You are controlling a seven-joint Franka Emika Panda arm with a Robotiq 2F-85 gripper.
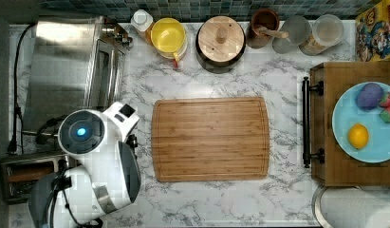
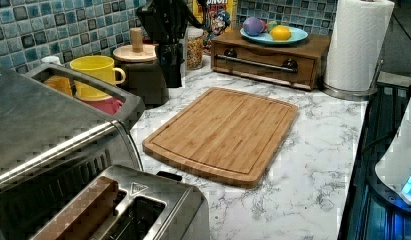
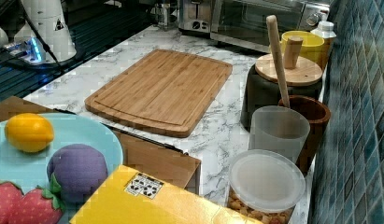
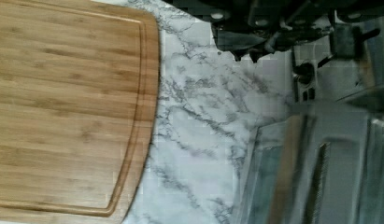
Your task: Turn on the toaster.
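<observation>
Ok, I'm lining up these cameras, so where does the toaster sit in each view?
Top view: toaster at lower left, partly under the arm.
Left view: toaster at the bottom, nearest the camera.
Right view: toaster at the top edge, far end of the counter.
Wrist view: toaster, steel end with black knob.
Shared landmark: the cutting board.

The toaster (image 2: 128, 210), a small boxy brushed-steel pop-up model, is sitting upright at the bottom of the left view, its two long slots facing up. In the top view it (image 1: 22, 175) is lying at the lower left.
</observation>
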